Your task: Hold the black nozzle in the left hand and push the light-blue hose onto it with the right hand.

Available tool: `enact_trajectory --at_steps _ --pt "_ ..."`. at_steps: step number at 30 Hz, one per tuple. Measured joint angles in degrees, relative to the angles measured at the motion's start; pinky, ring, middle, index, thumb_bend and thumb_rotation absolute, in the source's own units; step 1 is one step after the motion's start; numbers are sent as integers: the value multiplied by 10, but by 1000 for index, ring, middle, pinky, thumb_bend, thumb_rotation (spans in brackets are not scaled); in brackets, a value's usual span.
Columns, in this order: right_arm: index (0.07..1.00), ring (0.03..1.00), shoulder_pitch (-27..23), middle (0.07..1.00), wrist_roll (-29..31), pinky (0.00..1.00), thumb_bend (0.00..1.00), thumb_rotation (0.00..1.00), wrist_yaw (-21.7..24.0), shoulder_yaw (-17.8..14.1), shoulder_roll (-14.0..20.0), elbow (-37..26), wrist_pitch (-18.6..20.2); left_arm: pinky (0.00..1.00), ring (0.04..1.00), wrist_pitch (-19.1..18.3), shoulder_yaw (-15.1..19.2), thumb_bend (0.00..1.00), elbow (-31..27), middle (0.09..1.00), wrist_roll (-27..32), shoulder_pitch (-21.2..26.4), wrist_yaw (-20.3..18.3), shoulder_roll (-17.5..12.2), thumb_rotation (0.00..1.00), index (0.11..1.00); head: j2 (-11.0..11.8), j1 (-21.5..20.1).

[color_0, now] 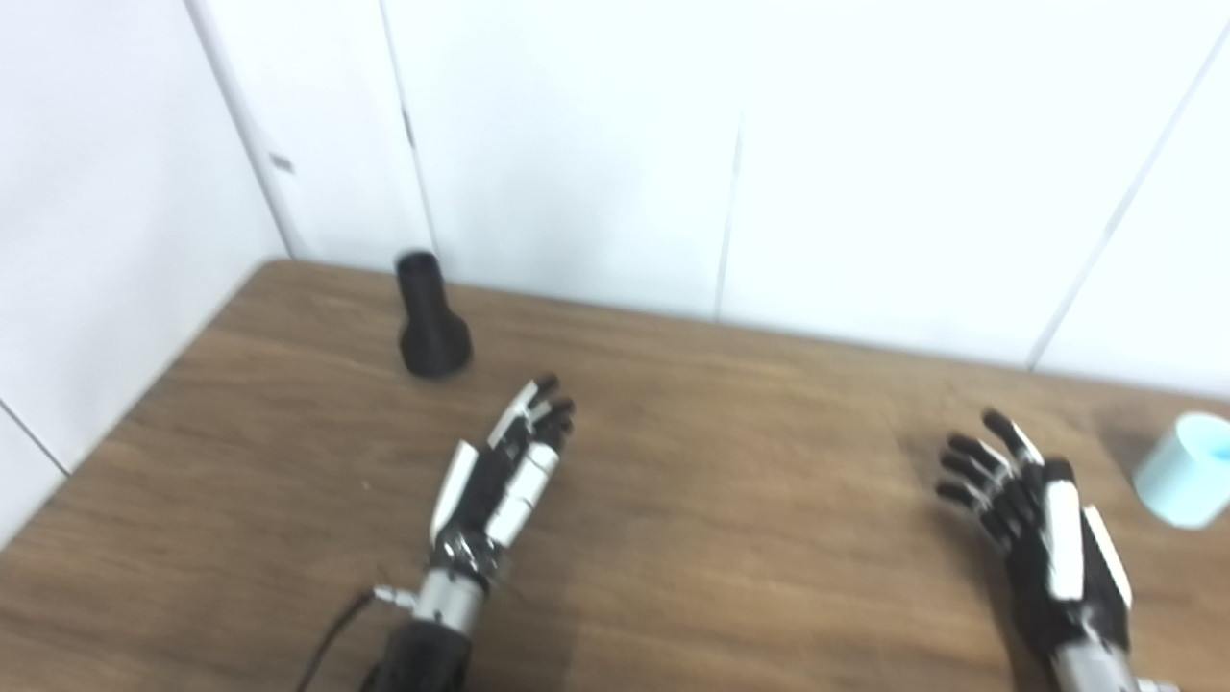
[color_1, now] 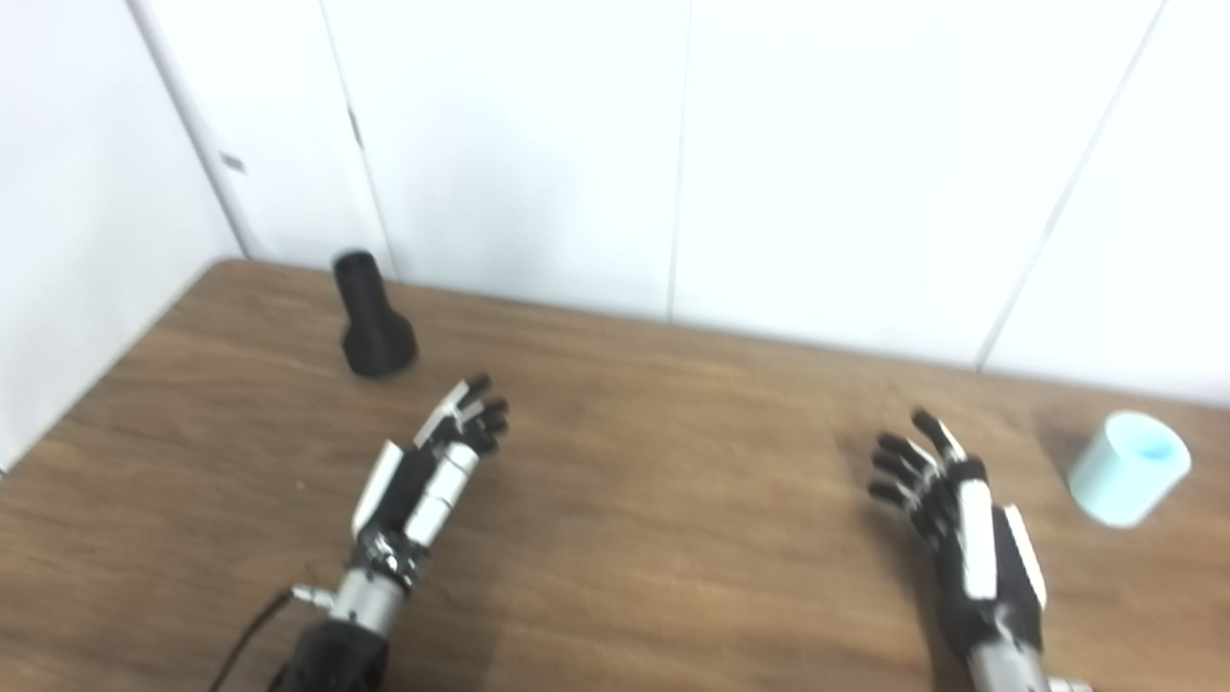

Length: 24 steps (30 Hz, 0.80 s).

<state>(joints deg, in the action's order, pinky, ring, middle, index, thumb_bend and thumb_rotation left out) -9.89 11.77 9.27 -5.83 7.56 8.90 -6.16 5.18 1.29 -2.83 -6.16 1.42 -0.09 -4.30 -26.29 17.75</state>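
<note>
Hands both empty: left hand (color_0: 500, 471) and right hand (color_0: 1033, 524) hover with fingers spread. Black nozzle (color_0: 430, 317) stands upright at the bench's (color_0: 721, 461) far left, light-blue hose (color_1: 1129, 468) stands far right.

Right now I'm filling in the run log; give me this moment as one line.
left hand: open, short of black nozzle | right hand: open, beside light-blue hose | nozzle upright | nothing grasped | table
</note>
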Motion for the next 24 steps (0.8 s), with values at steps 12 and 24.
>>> enact_trajectory --at_steps 12,24 --pt "938 816 -1 823 1 748 460 1000 6 3 12 6 -6 790 829 2 -9 580 9 860 -39 5 22 4 470 935 28 18" --pt "927 798 -1 810 3 735 444 1000 8 2 12 5 -6 728 828 -9 15 835 -1 901 -128 6 116 23 165 920 30 14"
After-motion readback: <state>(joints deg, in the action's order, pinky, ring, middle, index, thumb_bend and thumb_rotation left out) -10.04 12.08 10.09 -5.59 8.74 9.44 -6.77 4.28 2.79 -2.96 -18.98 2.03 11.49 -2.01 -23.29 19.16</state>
